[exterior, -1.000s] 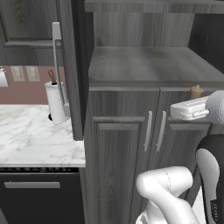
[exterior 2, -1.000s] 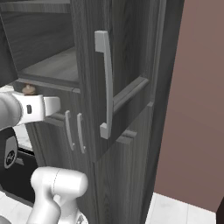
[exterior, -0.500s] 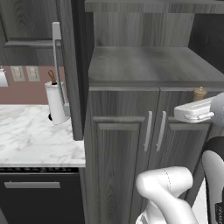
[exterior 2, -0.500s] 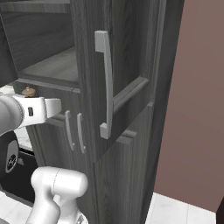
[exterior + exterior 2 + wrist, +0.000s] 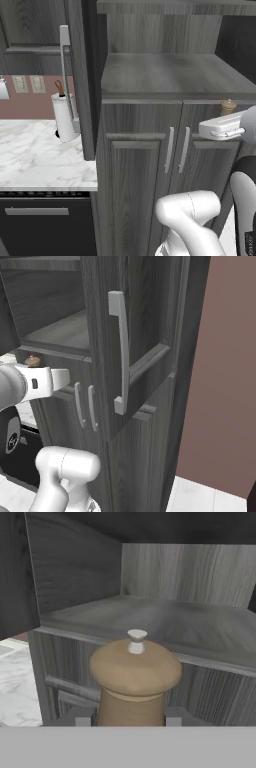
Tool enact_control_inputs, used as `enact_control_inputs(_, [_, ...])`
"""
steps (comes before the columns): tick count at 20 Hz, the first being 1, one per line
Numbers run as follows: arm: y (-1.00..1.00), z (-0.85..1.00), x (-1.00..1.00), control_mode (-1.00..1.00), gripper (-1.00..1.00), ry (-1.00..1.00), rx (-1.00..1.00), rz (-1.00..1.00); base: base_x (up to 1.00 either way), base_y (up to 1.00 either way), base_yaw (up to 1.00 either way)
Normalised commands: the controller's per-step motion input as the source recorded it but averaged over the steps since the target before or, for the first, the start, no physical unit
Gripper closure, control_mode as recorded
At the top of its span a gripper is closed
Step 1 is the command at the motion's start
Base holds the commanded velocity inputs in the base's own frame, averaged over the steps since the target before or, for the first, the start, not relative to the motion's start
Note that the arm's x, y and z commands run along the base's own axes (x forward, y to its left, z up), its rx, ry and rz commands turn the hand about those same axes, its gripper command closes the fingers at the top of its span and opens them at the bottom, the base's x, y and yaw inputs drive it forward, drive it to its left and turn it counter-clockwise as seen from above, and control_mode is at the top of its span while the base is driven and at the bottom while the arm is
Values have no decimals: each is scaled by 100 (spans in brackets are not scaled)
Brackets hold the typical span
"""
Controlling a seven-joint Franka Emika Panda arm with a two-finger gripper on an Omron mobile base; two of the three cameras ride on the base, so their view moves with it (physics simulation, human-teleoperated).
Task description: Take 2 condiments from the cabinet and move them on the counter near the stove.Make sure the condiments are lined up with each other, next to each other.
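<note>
One condiment in hand: gripper (image 5: 129, 722) clenched on pepper mill (image 5: 134, 682), upright, held in front of the cabinet's (image 5: 165, 165) shelf edge. Counter (image 5: 35, 155) lies off to the left, w/ paper-towel roll (image 5: 64, 117) at its back edge.

We see the cabinet (image 5: 150, 165) with its shelf niche (image 5: 170, 75) a bare grey woodgrain board. Left of the cabinet, the marble counter (image 5: 35, 160) carries a white paper-towel roll (image 5: 64, 117) standing upright near its back edge.
</note>
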Motion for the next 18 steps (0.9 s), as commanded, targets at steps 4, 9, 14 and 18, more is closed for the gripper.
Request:
enact_control_inputs(4, [0, 0, -9, 100, 100, 0, 0, 0, -31, 7, 0])
enact_control_inputs(9, [0, 0, 0, 100, 100, 0, 0, 0, -100, 37, 0])
enact_control_inputs(14, [0, 0, 0, 100, 100, 0, 0, 0, -100, 64, 14])
enact_control_inputs(18, [0, 0, 0, 100, 100, 0, 0, 0, -76, 71, 57])
